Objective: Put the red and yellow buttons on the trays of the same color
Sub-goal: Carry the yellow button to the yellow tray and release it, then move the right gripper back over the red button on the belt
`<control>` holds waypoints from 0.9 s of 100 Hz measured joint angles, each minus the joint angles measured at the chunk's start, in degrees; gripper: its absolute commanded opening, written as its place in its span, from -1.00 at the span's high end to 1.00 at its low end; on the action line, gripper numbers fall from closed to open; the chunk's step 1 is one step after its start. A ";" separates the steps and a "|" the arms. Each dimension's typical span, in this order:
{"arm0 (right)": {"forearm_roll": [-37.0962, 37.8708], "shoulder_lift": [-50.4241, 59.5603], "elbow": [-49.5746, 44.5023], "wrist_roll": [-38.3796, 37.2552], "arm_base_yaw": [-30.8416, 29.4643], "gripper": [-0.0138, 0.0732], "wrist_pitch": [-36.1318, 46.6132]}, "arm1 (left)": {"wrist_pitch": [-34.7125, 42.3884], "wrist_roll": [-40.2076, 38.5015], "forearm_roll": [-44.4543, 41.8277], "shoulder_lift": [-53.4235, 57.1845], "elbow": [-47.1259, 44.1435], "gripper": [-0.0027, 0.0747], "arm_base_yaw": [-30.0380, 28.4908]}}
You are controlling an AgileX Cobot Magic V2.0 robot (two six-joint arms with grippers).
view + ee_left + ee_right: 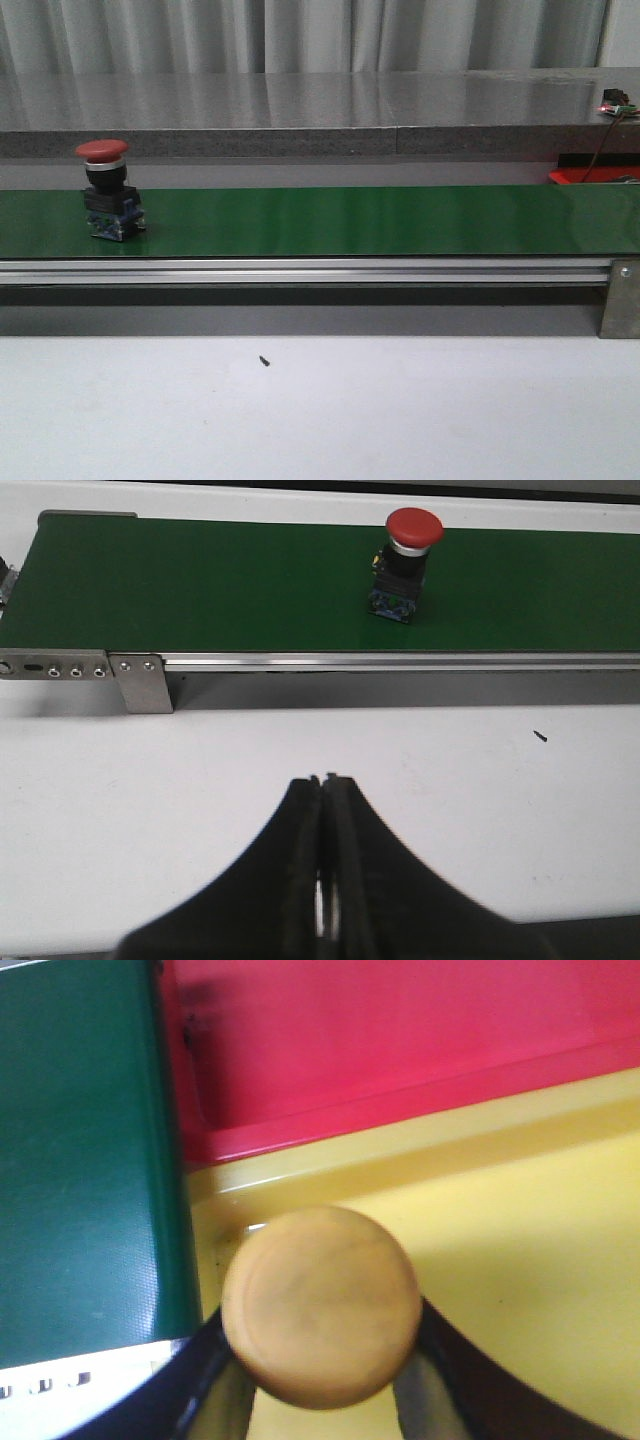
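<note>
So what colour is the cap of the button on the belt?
Red, on the button standing on the green belt; clearest in the left wrist view.

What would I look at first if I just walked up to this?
Probably the red button, standing alone and upright near the left end of the long green belt. Next, the big yellow button gripped in the right pincer, held over the yellow tray, with the red tray right beside it. The left pincer is shut and empty, above the white table.

The white table (400, 420) carries the long green belt (380, 220) on its aluminium frame (300, 270), with a small dark speck (264, 360) lying in front.
</note>
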State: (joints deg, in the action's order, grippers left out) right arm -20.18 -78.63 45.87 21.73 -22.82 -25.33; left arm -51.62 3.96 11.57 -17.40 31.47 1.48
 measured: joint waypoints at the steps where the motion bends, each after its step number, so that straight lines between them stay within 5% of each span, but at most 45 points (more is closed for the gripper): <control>1: 0.00 -0.13 -0.11 0.00 0.00 0.31 0.11 | 0.00 0.00 0.00 0.00 0.00 0.98 0.00; 48: -1.62 -9.81 -0.26 0.00 0.00 0.28 4.40 | 0.00 0.00 0.00 0.00 0.00 0.98 0.00; 74: -1.75 -10.02 -0.26 0.00 0.00 -0.52 4.80 | 0.00 0.00 0.00 0.00 0.00 0.98 0.00; 90: -1.75 -10.02 -0.26 0.00 0.00 -0.59 4.88 | 0.00 0.00 0.00 0.00 0.00 0.98 0.00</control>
State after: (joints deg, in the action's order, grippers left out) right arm -21.93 -88.65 45.61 21.73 -22.82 -20.45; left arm -51.62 3.96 11.57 -17.40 31.47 1.48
